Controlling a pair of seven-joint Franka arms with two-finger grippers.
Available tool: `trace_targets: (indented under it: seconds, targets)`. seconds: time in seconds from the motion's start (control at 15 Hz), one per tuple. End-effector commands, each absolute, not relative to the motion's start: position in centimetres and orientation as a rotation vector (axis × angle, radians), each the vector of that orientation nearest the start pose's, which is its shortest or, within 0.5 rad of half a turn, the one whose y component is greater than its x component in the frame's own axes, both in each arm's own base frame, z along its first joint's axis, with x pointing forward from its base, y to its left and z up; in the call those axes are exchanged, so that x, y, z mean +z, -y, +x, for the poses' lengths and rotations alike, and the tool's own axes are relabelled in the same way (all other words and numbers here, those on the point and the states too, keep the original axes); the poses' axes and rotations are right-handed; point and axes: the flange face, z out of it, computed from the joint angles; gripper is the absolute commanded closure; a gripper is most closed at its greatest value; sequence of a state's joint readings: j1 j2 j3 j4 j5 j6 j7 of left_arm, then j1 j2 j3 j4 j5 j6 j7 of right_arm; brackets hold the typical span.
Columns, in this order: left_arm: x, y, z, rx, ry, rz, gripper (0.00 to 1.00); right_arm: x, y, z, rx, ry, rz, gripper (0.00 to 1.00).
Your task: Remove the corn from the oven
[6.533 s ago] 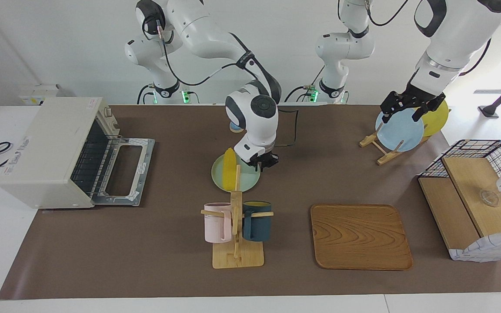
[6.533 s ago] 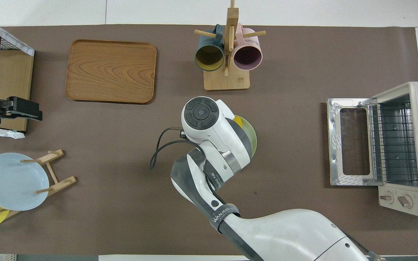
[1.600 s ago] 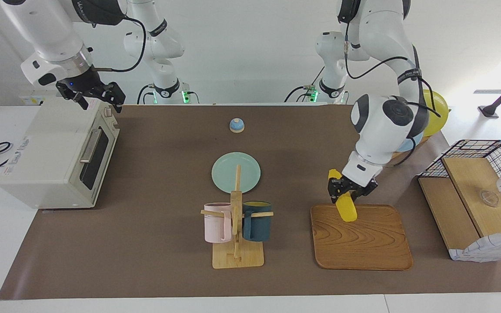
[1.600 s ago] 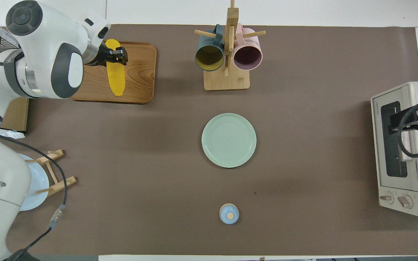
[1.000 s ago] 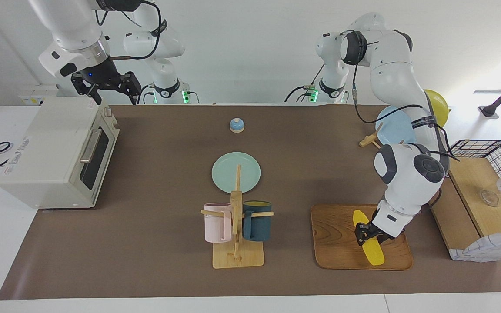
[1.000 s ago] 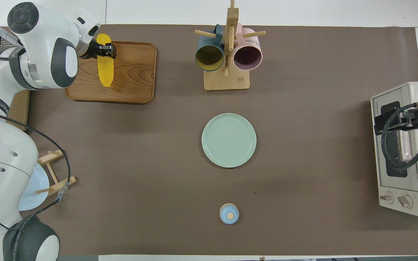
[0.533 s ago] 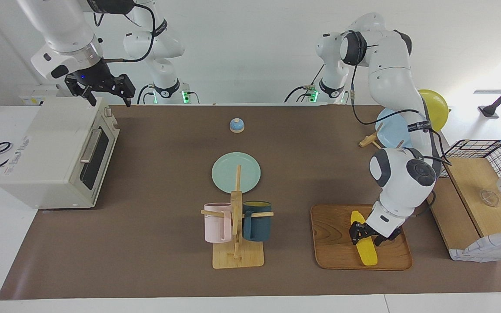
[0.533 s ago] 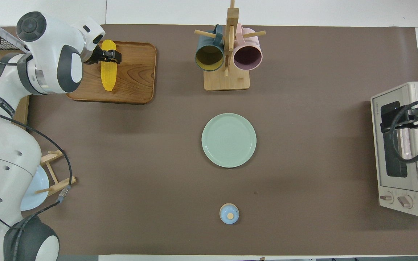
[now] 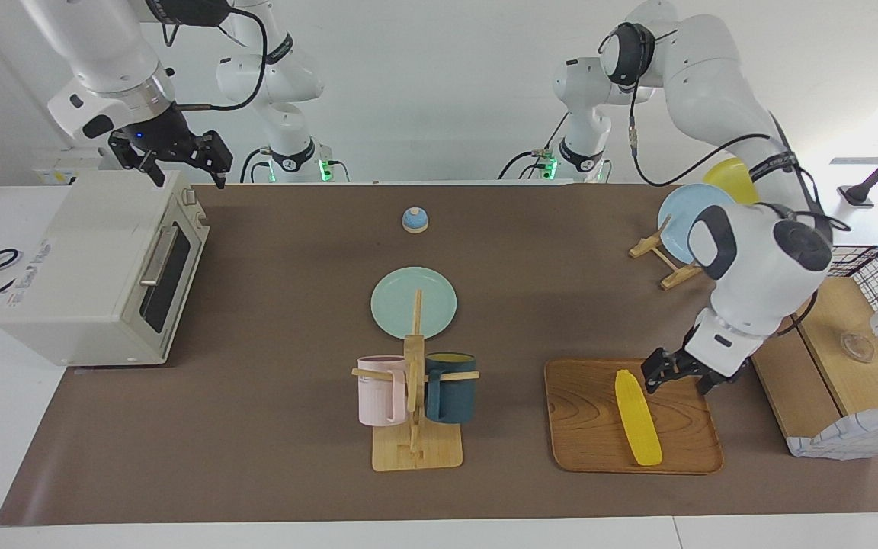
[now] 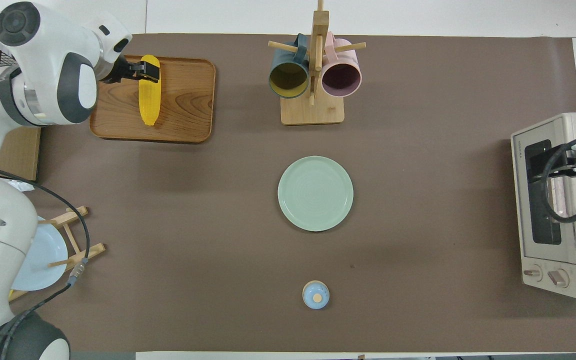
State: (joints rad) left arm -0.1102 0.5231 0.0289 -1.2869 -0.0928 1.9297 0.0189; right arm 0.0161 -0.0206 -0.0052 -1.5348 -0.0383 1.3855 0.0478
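The yellow corn (image 9: 637,418) (image 10: 149,91) lies flat on the wooden tray (image 9: 591,435) (image 10: 188,100), at the left arm's end of the table. My left gripper (image 9: 679,374) (image 10: 130,73) hangs open just above the tray's edge, beside the corn's thick end, with nothing between its fingers. The off-white oven (image 9: 81,267) (image 10: 568,260) stands at the right arm's end with its glass door shut. My right gripper (image 9: 176,162) (image 10: 563,167) hovers open over the oven's top and door edge, holding nothing.
A green plate (image 9: 401,297) lies mid-table, with a mug rack (image 9: 414,396) carrying a pink and a dark teal mug farther from the robots. A blue bell (image 9: 414,219) sits near the robots. A plate rack (image 9: 679,221) and a wire-and-wood shelf (image 9: 828,343) flank the tray.
The left gripper opened, let go of the corn and lifted off toward the shelf. The corn now rests alone on the tray. The right gripper moved up over the oven.
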Motion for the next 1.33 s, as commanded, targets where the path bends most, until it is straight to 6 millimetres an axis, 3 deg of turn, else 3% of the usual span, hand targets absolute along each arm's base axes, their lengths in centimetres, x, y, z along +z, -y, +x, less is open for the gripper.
trace_targets:
  seconds: [0.0, 0.2, 0.4, 0.53, 0.67, 0.8, 0.93, 1.07, 1.27]
  targets:
    - [52.2, 4.9, 67.5, -0.064, -0.083, -3.21, 0.0, 62.5, 1.2, 53.3, 0.186, -0.066, -3.14, 0.0]
    - [59.1, 3.8, 62.3, 0.043, -0.085, -3.159, 0.0, 62.6, 1.5, 53.4, 0.176, -0.08, -3.141, 0.0]
    - [64.5, 3.0, 57.7, 0.084, -0.085, -3.134, 0.0, 62.6, 1.8, 53.5, 0.159, -0.087, -3.14, 0.0]
    - [66.8, 2.2, 57.1, -0.01, -0.071, -3.14, 0.0, 62.6, 1.9, 53.5, 0.166, -0.085, -3.14, 0.0]
    - [69.4, 1.8, 58.2, -0.244, -0.064, -3.129, 0.0, 62.6, 2.1, 53.4, 0.171, -0.087, -3.139, 0.0]
    - [70.0, 1.9, 58.4, -0.313, -0.064, -3.123, 0.0, 62.7, 2.0, 53.4, 0.169, -0.087, -3.139, 0.0]
    - [69.4, 2.0, 57.1, -0.206, -0.061, -3.134, 0.0, 62.8, 1.9, 53.5, 0.157, -0.083, -3.142, 0.0]
    - [67.8, 1.9, 54.8, -0.018, -0.061, -3.141, 0.0, 62.8, 1.8, 53.5, 0.157, -0.08, -3.142, 0.0]
    - [64.0, 1.8, 51.7, 0.13, -0.071, -3.142, 0.0, 62.8, 2.0, 53.5, 0.157, -0.085, -3.142, 0.0]
